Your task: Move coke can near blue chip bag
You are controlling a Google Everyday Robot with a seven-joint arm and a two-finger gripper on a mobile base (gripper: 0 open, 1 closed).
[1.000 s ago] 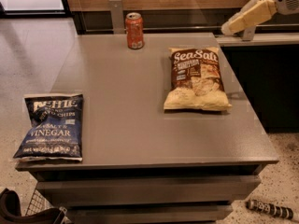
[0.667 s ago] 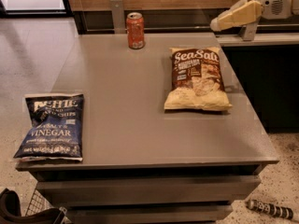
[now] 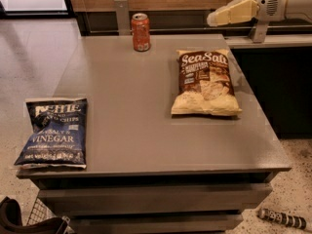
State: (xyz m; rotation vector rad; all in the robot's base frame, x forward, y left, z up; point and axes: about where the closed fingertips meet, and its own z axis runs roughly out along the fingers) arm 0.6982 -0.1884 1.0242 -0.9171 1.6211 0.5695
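Task barely started, by my read: coke can [image 3: 141, 32] stands upright at far edge of table [image 3: 131, 96], well apart from blue chip bag [image 3: 53, 133], which lies flat at near-left corner. Gripper [image 3: 218, 17] hangs upper right, beyond table's far-right corner, apart from the can, nothing visible in it; can't tell if it's open or closed. Left to do: reach, grasp, carry can across, set down beside bag. Sea Salt bag [image 3: 204, 84] lies right of centre, off the direct route. Arm cut off at frame edge; dark striped object [image 3: 282, 219] on floor too unclear to ID.
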